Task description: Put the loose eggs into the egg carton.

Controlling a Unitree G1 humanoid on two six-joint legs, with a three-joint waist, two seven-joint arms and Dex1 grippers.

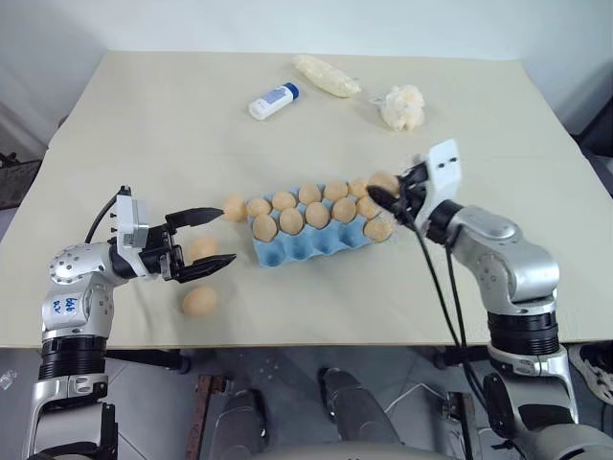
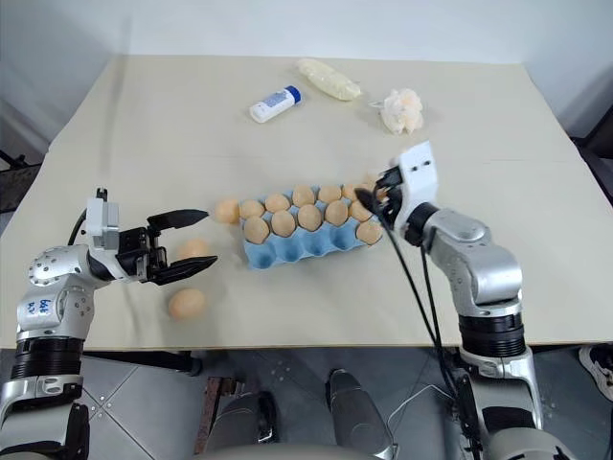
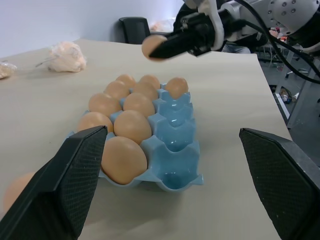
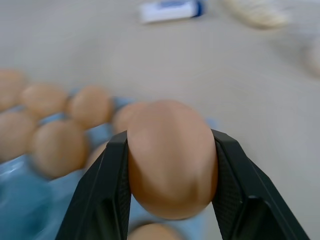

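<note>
Eggs first, and one is in the air: the right gripper [image 4: 170, 165] has its two black fingers clamped on the flanks of a tan egg [image 4: 171, 159], carried above the right-hand end of the egg carton [image 1: 316, 244]. From the left wrist view you can see that egg [image 3: 152, 46] hanging clear over the far end of the tray.

These look light, smooth and rigid, but I'd call them fragile and a bit slippery: round shells give pads little to bite on. The hold across the widest belly, as here, seems the sensible one; squeeze gently, set down softly.

Over to the blue carton. It sits mid-table, its back two rows largely filled, the near row of cups mostly empty. The glossy moulded tray should be hard and rigid, light enough to slide if nudged.

The left gripper [image 1: 204, 244] stands wide open, holding nothing, at about nine o'clock from the carton. One loose egg [image 1: 201, 249] lies between its fingers or just behind them, I cannot tell which; another [image 1: 199, 301] rests near the table's front edge at about seven o'clock. A further egg [image 1: 235, 207] sits just beside the carton's left end.

A pale beige table [image 1: 115, 144], flat and matte, offers nothing to stop a rolling egg. At twelve o'clock lies a white bottle [image 1: 272, 102], further right a wrapped pale roll [image 1: 326, 75] and a fluffy cream puff [image 1: 403, 105], all well apart from the carton.
</note>
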